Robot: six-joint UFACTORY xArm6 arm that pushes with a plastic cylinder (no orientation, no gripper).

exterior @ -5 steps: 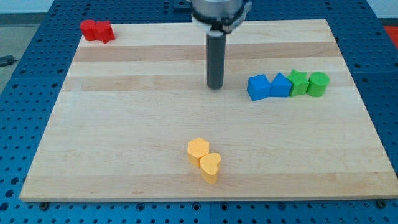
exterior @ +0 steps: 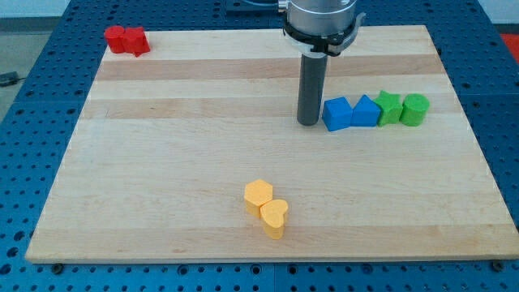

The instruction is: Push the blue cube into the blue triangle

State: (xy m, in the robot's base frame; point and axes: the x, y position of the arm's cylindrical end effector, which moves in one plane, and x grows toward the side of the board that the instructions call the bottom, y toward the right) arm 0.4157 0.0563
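The blue cube (exterior: 336, 113) sits on the wooden board at the view's right, its right side touching the blue triangle (exterior: 366, 111). My tip (exterior: 308, 122) is just left of the blue cube, close to or touching its left face. The rod rises straight up to the arm's dark flange at the view's top.
A green star block (exterior: 390, 107) and a green cylinder (exterior: 415, 109) continue the row right of the blue triangle. Two red blocks (exterior: 126, 40) lie at the board's top left corner. A yellow hexagon (exterior: 258, 195) and a yellow heart (exterior: 274, 217) sit near the bottom edge.
My tip has moved right and slightly down, from a gap left of the blue cube to right beside it. The blocks have not visibly moved.
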